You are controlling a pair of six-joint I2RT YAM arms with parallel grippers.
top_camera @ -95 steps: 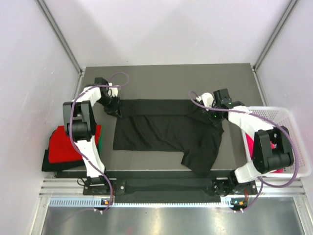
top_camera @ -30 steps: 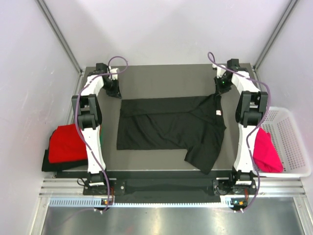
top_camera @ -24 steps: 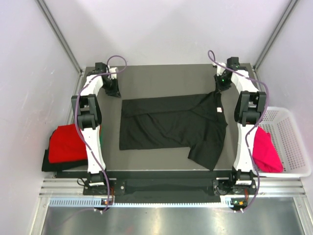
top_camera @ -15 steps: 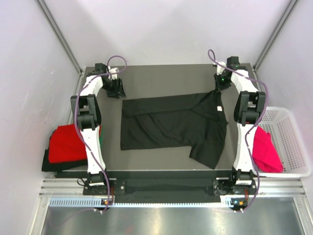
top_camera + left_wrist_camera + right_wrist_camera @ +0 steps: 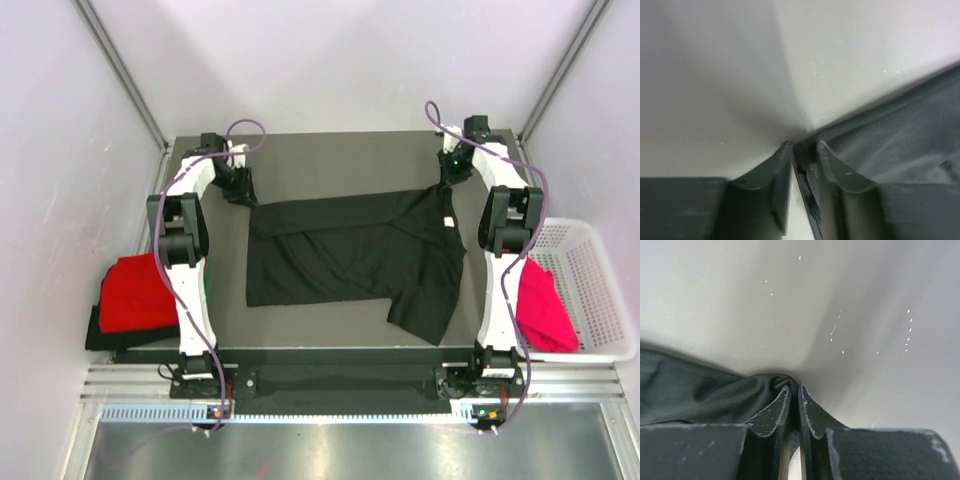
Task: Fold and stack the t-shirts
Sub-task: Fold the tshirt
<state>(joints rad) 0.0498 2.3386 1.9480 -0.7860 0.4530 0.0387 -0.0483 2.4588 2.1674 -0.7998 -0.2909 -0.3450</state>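
A black t-shirt (image 5: 350,250) lies spread on the dark table, its lower right part hanging toward the near edge. My left gripper (image 5: 243,189) is at the shirt's far left corner. In the left wrist view the left gripper (image 5: 802,145) is closing with a black cloth edge (image 5: 900,130) between the fingers. My right gripper (image 5: 448,180) holds the far right corner. The right wrist view shows the right gripper (image 5: 795,387) shut on bunched black cloth (image 5: 700,385). A red t-shirt (image 5: 140,290) lies folded on the table's left side, with a green edge (image 5: 204,284) beside it.
A white mesh basket (image 5: 605,300) stands at the right with a magenta-pink t-shirt (image 5: 542,305) in it. Pale walls close in the table (image 5: 330,160) on three sides. Purple cables loop over both arms.
My left gripper has moved to the shirt's far left corner and is closing on it. The shirt has shifted slightly right. The right gripper keeps its hold.
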